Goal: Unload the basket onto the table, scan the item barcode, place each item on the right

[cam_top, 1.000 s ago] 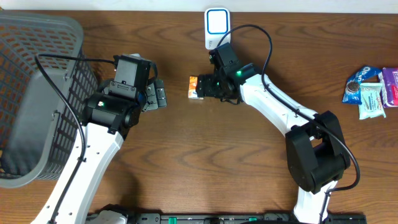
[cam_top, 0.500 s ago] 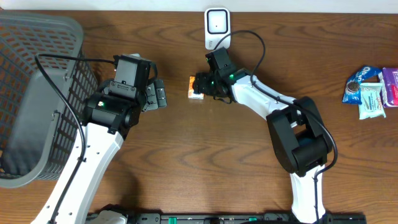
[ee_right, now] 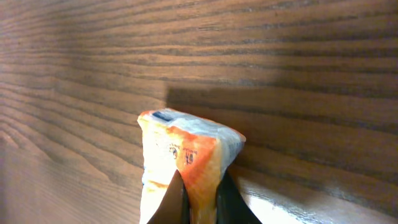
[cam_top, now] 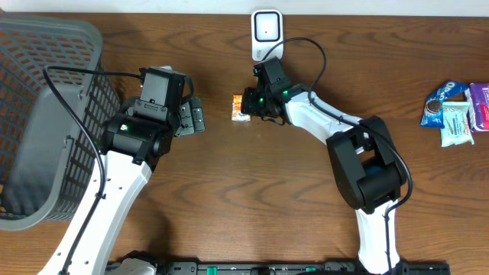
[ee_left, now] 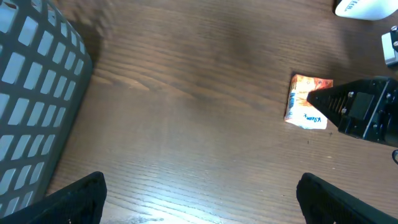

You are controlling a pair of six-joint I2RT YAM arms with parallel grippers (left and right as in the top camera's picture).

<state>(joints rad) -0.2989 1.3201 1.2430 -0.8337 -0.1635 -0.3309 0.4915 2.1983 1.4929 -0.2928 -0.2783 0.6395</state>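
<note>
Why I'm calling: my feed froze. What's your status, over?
Right gripper shut on orange packet, pinching its end. Left gripper open, empty, facing the packet. Nothing between packet and scanner.

Seen from above, the right gripper (cam_top: pixel 249 104) covers the right end of the small orange-and-white crinkled packet (cam_top: pixel 239 108). In the right wrist view the packet's lower part runs off the bottom edge, and its tiny print is too blurred to read. Overhead, the grey plastic mesh basket (cam_top: pixel 38 114) is cut by the left edge and the heap of colourful wrapped snacks (cam_top: pixel 457 113) by the right, while the left wrist view shows only a sliver of the white boxy scanner (ee_left: pixel 365 7).
</note>
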